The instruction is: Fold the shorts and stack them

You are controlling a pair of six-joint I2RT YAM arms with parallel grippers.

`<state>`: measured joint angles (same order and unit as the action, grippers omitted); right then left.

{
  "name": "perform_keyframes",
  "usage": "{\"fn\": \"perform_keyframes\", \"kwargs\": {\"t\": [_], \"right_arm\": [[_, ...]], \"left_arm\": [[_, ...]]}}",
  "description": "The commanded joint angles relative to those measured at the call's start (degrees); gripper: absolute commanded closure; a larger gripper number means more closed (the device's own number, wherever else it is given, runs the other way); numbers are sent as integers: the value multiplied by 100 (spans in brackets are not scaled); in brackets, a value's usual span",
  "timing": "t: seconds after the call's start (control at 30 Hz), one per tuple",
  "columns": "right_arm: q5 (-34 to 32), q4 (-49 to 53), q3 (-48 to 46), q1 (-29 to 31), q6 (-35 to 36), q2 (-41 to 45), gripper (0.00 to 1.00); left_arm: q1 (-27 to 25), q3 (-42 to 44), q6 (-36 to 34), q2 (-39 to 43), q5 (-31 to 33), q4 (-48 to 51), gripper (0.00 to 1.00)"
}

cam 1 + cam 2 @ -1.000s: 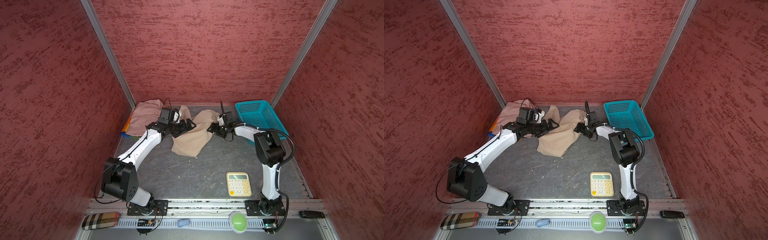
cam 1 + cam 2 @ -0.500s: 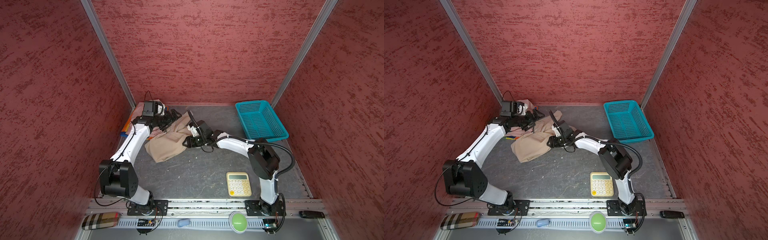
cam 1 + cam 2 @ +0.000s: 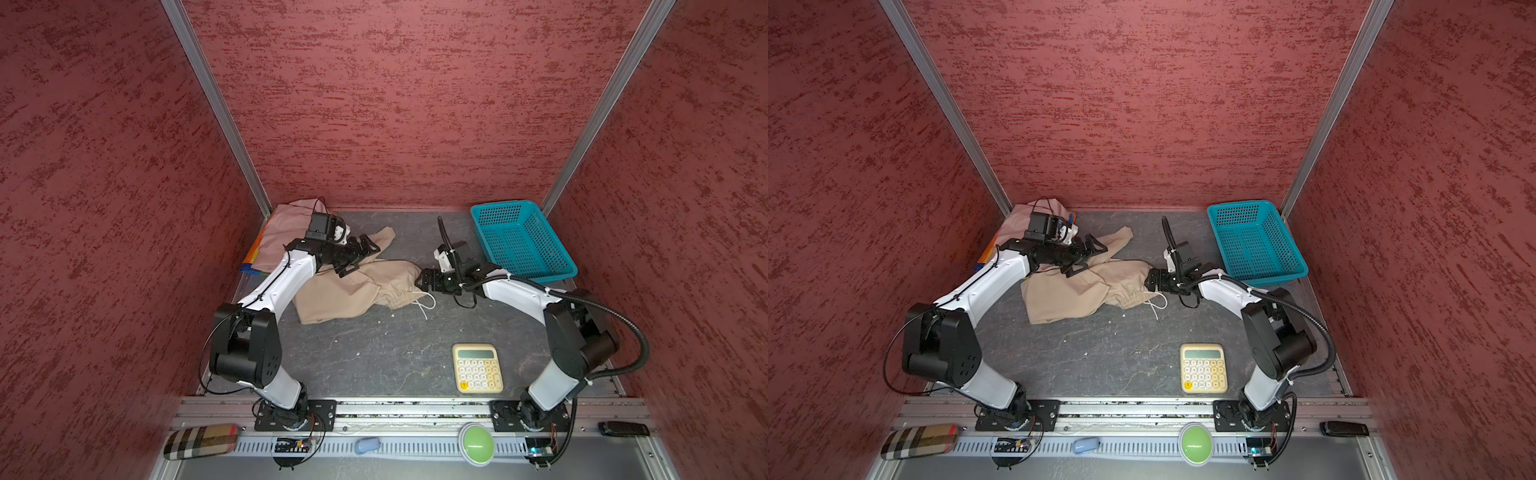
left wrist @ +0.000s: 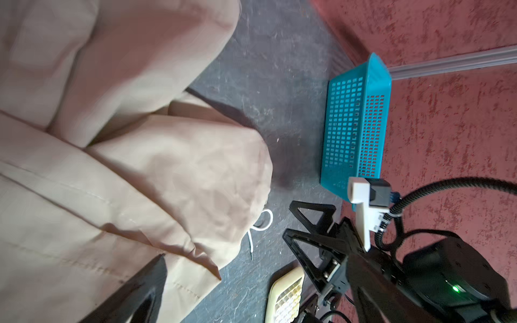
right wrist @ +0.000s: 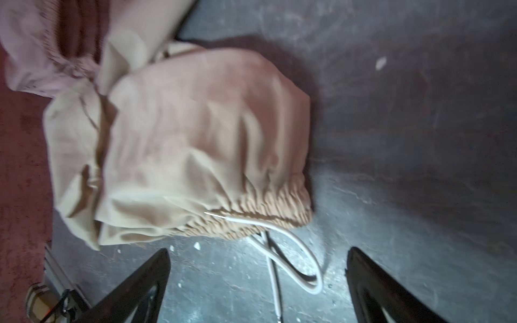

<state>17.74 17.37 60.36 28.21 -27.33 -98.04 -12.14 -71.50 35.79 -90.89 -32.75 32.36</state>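
Right arm [image 3: 511,289] low, fingers [image 5: 152,268] wide

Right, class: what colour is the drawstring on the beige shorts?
The drawstring is white, clearest in the right wrist view.

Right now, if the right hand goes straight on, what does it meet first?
Probably the beige shorts at their gathered waistband; the open right hand may brush the drawstring sooner.

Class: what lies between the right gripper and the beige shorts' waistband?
Only the white drawstring, looping from the beige shorts across bare table toward the open right gripper; the right wrist view shows it best.
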Motion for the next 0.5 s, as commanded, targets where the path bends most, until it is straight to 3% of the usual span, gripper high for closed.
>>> {"fn": "perform_keyframes", "kwargs": {"t": [0.0,0.33,0.47], "right_arm": [[233,-397,-89,-8,290,-222,2],[783,-1378,-28,18,394,-905,24],[754,-1395,295,27,437,-1100,50]], "left_arm": [[-175,-55,33,-47,-117,-107,1],[-472,-70,16,-22,-284,26,1],[-500,-6,0,168,-292,102,1]]}}
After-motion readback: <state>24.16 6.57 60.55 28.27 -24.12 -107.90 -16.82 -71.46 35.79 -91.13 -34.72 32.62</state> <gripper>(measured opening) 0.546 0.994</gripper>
